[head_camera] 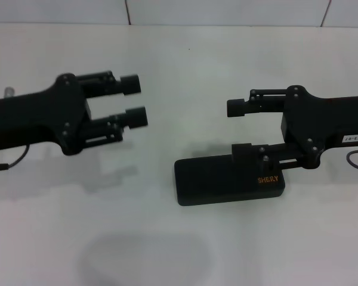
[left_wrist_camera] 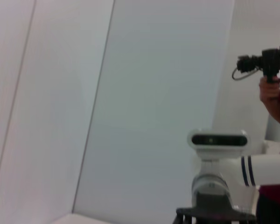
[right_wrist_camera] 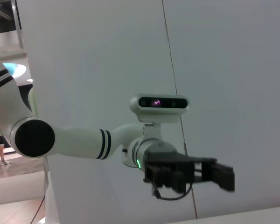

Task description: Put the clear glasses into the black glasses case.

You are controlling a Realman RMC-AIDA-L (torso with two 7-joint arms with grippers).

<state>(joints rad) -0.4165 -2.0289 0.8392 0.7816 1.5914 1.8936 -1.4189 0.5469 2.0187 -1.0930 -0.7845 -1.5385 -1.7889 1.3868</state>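
The black glasses case (head_camera: 227,182) lies shut on the white table right of centre, with orange SHERY lettering on its lid. Only a soft shadow shows near the table's front edge, in front and left of the case. My right gripper (head_camera: 240,130) hovers open at the case's far right end, its nearer finger over the lid's back edge. My left gripper (head_camera: 135,100) hangs open above bare table, left of the case and behind that shadow. Neither holds anything.
The white table (head_camera: 179,53) runs back to a tiled wall. A cable (head_camera: 12,161) hangs from the left arm. The right wrist view shows the left arm (right_wrist_camera: 84,142) and its camera; the left wrist view shows a person (left_wrist_camera: 275,93) holding a camera.
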